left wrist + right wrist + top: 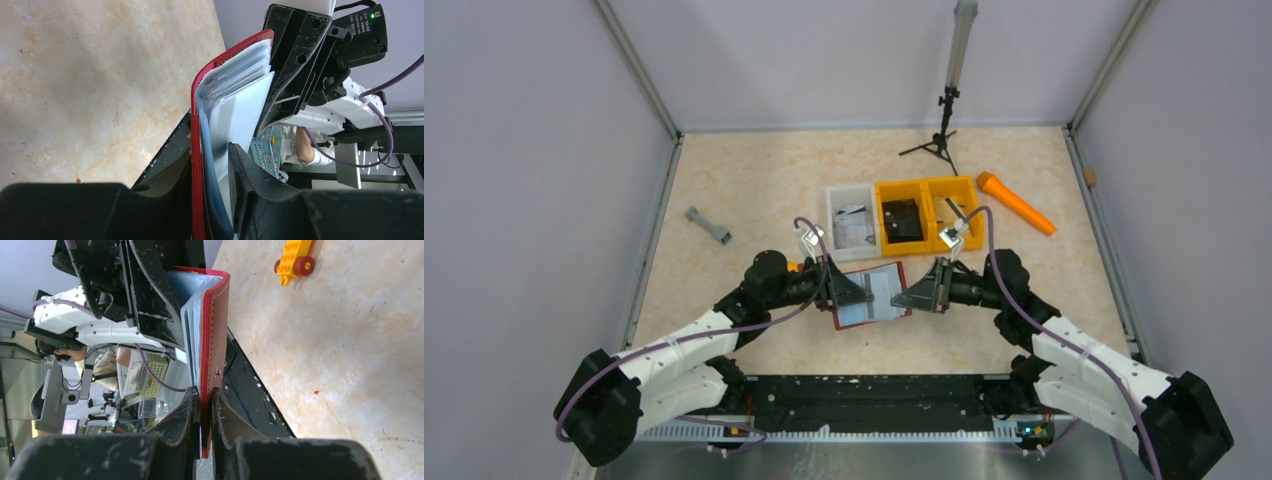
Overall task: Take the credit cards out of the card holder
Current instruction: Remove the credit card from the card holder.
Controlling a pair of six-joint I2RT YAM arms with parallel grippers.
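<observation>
A: Card holder location and heading?
B: The card holder point(871, 296) hangs over the middle of the table point(754, 190). It is opened out, pockets up, with its long axis running gripper to gripper.
A: Fingers?
B: The left gripper point(849, 290) is clamped on its left side. The right gripper point(914, 297) is pinched on the red right cover.

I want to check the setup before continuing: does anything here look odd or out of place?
Nothing is damaged or spilled. Only the card holder hangs open between the left gripper and right gripper, its clear sleeves fanning out loosely.
</observation>
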